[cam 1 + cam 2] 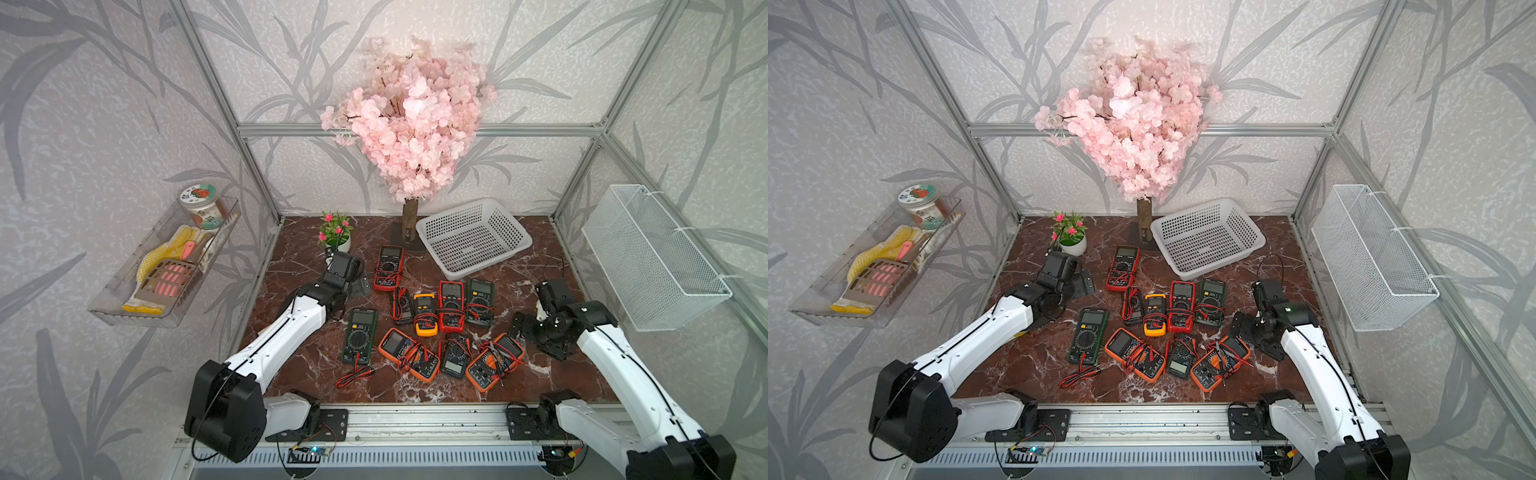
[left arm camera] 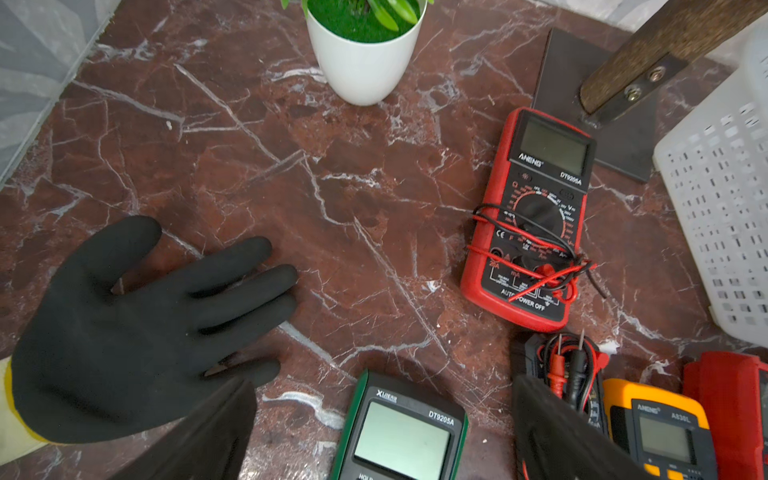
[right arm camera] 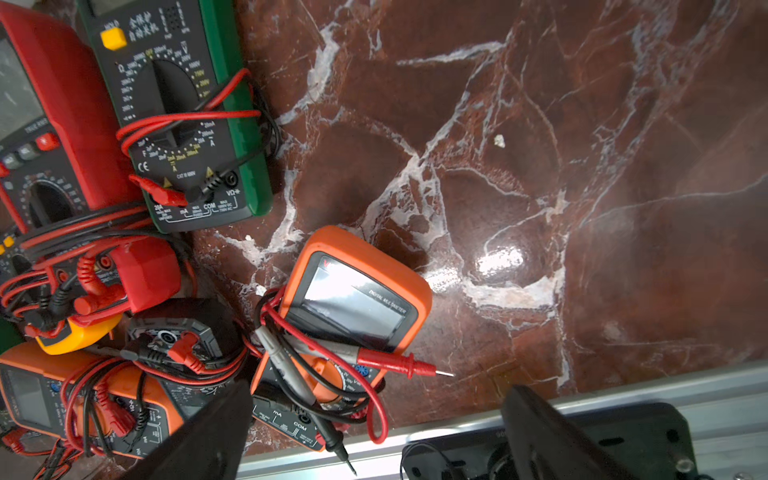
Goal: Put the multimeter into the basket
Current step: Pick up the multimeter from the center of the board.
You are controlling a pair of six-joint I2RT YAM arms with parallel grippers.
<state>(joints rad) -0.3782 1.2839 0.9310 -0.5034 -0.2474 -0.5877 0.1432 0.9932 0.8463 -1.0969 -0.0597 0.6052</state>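
Note:
Several multimeters with wound leads lie in a cluster mid-table. Among them are a red one (image 1: 388, 268), a green one (image 1: 359, 334) and an orange one (image 1: 494, 361). The white perforated basket (image 1: 525, 241) stands empty at the back right; its wall (image 2: 723, 208) shows in the left wrist view. My left gripper (image 1: 353, 286) hovers open left of the red meter, with the green multimeter's screen end (image 2: 401, 432) below its spread fingers. My right gripper (image 1: 536, 338) is open just right of the cluster, above the orange multimeter's (image 3: 353, 299) socket end. Neither holds anything.
A black glove (image 2: 137, 332) with a yellow cuff lies flat under the left arm. A white plant pot (image 1: 336, 239) and the blossom tree's trunk (image 1: 409, 224) stand at the back. A wire-mesh bin (image 1: 652, 257) and a clear tray (image 1: 166, 266) hang on the side walls.

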